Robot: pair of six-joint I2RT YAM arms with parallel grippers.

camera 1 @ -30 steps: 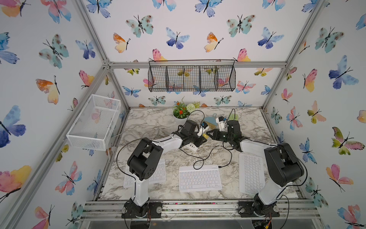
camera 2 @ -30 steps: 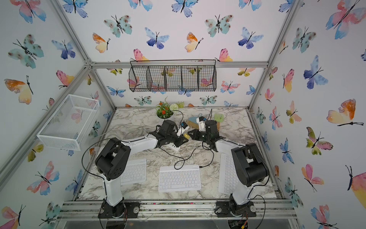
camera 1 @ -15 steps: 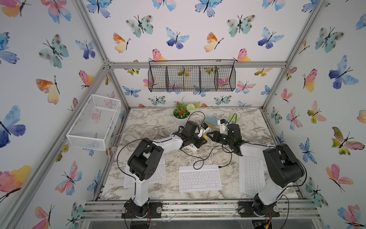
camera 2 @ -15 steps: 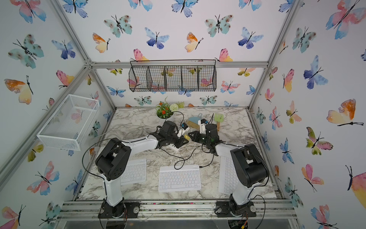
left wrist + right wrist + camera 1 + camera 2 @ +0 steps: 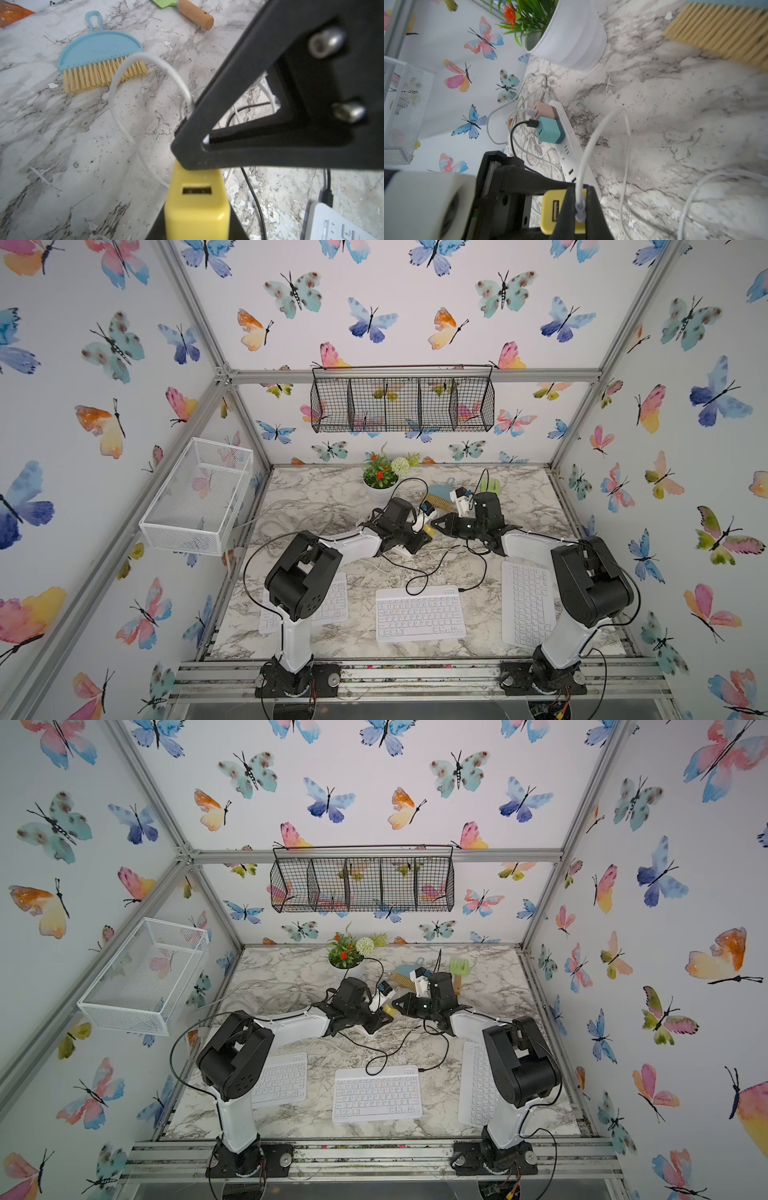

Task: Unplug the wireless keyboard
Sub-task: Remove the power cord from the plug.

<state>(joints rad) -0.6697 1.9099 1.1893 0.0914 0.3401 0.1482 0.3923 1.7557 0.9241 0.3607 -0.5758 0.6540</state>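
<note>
right wrist only: teal charger

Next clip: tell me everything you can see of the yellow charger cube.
The yellow charger cube is a small, glossy plastic block with rounded edges. One USB port on its face is empty. Beside it a white cable with a grey collar meets the same face; whether it is seated is unclear. The left pincer is shut on the cube's sides, and the right pincer grips the cable's plug right against it. Its prongs are hidden.
</note>
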